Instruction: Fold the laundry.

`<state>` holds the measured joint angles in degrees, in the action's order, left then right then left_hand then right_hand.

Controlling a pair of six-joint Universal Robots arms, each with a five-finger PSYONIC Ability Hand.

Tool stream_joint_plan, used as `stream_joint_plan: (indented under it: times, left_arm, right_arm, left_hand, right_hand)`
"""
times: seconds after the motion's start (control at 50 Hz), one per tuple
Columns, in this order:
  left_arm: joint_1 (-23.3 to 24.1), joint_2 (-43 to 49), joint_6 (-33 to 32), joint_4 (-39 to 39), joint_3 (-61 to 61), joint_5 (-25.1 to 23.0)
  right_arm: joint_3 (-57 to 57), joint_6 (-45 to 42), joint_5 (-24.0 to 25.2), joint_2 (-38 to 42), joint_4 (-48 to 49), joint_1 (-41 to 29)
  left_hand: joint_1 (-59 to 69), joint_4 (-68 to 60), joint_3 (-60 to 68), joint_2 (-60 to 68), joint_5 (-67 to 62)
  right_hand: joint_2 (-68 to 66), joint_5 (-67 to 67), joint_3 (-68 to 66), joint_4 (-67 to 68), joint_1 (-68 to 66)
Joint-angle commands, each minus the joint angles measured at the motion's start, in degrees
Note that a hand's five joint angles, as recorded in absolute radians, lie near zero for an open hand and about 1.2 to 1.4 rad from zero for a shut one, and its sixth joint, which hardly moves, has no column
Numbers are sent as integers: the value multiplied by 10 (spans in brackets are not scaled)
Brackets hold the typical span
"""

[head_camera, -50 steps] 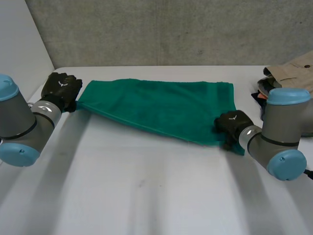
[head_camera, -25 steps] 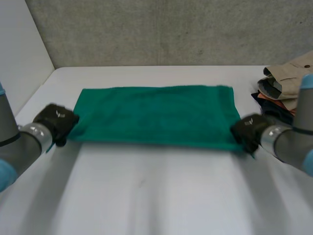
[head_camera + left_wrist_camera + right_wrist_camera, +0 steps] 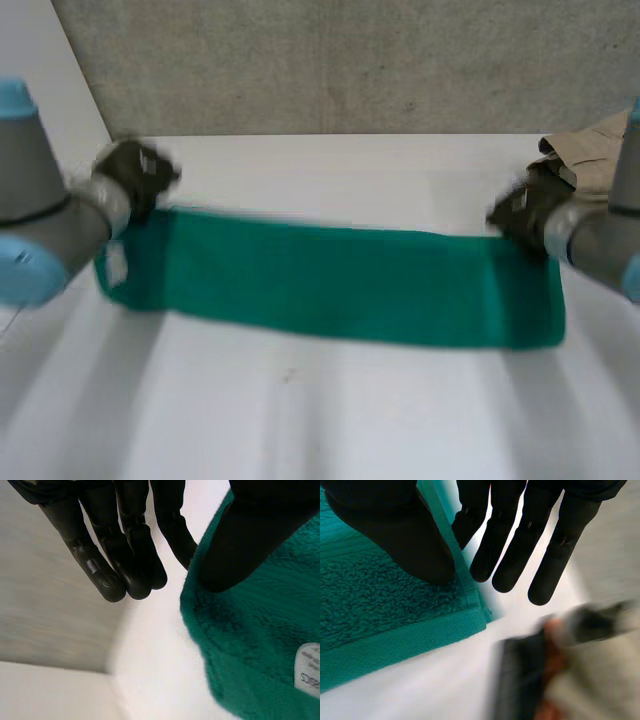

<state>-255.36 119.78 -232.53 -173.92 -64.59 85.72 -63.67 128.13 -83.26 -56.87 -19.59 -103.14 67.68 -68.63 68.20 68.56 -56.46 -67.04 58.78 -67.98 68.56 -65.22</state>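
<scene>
Head view: the green towel [image 3: 330,285] hangs over the counter [image 3: 320,430], its long axis running 9 to 3 o'clock. The left robot hand [image 3: 135,170] holds its 10 o'clock corner and the right robot hand [image 3: 525,210] its 2 o'clock corner, each equally near.

Left wrist view: the thumb pinches the towel edge against a finger.

Right wrist view: the same pinch at the corner, other fingers straight.

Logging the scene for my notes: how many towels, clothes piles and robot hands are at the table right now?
green towel: 1
clothes pile: 1
robot hands: 2 (left hand, right hand)
Total: 4
</scene>
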Motion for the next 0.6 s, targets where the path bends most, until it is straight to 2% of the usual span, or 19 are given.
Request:
stream_joint_plan:
  times: [0.02,0.04,0.08,0.12,0.16,0.34,0.48,0.6]
  left_arm:
    - [4,22,137,-186,212,26]
    - [4,16,182,-228,231,44]
    - [5,13,223,-262,243,61]
    - [6,16,254,-289,256,79]
    - [6,19,255,-284,258,83]
    - [-10,40,254,-266,196,78]
    - [-20,51,250,-295,75,27]
    - [-21,50,228,-274,-82,-5]
  right_arm:
    - [168,135,-30,0,229,-13]
    - [170,164,-37,-10,288,-14]
    - [168,188,-43,-24,337,-14]
    - [161,207,-49,-39,388,-18]
    - [160,205,-49,-41,393,-21]
    - [145,205,-33,-25,328,-29]
    - [92,203,-9,13,276,-30]
    - [29,171,-8,65,182,-26]
  left_hand:
    - [123,-114,118,114,-135]
    - [123,-114,118,114,-135]
    - [123,-114,118,114,-135]
    - [123,-114,118,114,-135]
    - [123,-114,118,114,-135]
    - [123,-114,118,114,-135]
    - [123,-114,118,114,-135]
    - [123,-114,118,114,-135]
  right_hand:
    - [-130,112,-120,114,-148]
    - [-130,112,-120,114,-148]
    - [-130,112,-120,114,-148]
    - [-130,112,-120,114,-148]
    - [-130,112,-120,114,-148]
    - [-130,112,-120,114,-148]
    - [-130,112,-120,114,-148]
    - [-130,112,-120,114,-148]
